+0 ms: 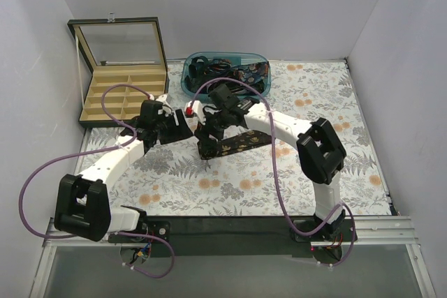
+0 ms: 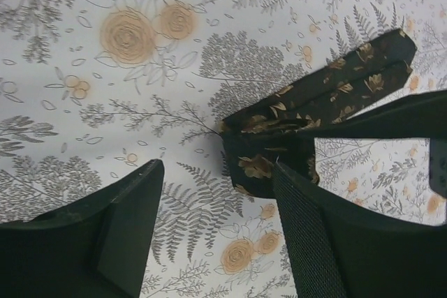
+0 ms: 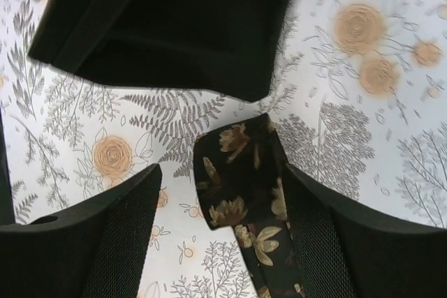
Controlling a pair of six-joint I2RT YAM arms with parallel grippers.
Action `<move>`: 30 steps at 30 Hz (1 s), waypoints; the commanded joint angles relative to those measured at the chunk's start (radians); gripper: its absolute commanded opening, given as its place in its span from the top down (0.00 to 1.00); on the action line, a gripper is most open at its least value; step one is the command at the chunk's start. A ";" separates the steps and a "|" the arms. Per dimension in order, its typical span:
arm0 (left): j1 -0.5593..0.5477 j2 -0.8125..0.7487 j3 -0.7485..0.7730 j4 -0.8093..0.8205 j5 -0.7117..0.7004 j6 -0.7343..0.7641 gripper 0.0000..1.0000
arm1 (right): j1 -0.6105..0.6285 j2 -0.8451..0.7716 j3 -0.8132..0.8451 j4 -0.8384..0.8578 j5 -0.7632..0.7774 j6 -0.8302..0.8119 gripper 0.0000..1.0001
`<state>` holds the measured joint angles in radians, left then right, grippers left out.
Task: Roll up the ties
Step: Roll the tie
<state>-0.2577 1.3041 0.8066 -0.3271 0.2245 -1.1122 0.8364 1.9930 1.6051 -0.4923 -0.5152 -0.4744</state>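
One black tie (image 1: 234,144) with gold leaf patterning lies on the floral tablecloth near the middle, its left end folded over. In the right wrist view that folded end (image 3: 241,179) sits between the fingers of my right gripper (image 3: 222,172), close against the right finger (image 3: 321,232), with a wide gap to the left one; the jaws are open. My left gripper (image 2: 218,172) is open over bare cloth, and the tie's folded end (image 2: 262,162) lies just beyond its right fingertip (image 2: 307,221). From above, both grippers (image 1: 183,125) (image 1: 208,137) meet at the tie's left end.
A teal bin (image 1: 190,83) heaped with dark fabric stands at the back centre. At the back left stands an open wooden box (image 1: 122,95) with compartments and a raised glass lid. Purple cables (image 1: 272,172) loop over both arms. White walls enclose the table.
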 commanded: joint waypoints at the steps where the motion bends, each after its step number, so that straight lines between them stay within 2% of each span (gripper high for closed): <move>1: -0.049 0.014 0.009 0.022 -0.019 -0.040 0.42 | -0.043 -0.083 -0.062 0.124 0.049 0.224 0.35; 5: -0.133 0.050 0.020 0.026 -0.048 -0.073 0.55 | -0.108 -0.198 -0.235 0.277 0.095 0.419 0.36; 7: -0.153 0.067 0.022 0.028 -0.062 -0.090 0.57 | -0.131 -0.229 -0.290 0.340 0.119 0.517 0.37; 10: -0.183 0.093 0.029 0.037 -0.070 -0.106 0.65 | -0.169 -0.266 -0.373 0.402 0.124 0.592 0.39; 14: -0.222 0.129 0.052 0.046 -0.082 -0.124 0.66 | -0.195 -0.289 -0.471 0.482 0.090 0.736 0.40; 18: -0.258 0.165 0.078 0.048 -0.102 -0.143 0.66 | -0.201 -0.280 -0.534 0.610 0.046 0.810 0.43; 27: -0.327 0.248 0.120 0.054 -0.146 -0.186 0.66 | -0.200 -0.223 -0.554 0.676 0.032 0.904 0.46; 30: -0.339 0.265 0.121 0.060 -0.154 -0.196 0.66 | -0.200 -0.200 -0.560 0.692 0.017 0.924 0.50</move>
<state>-0.5835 1.5566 0.9028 -0.2687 0.1055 -1.2888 0.6361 1.7706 1.0634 0.1345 -0.4751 0.3992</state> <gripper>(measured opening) 0.341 0.513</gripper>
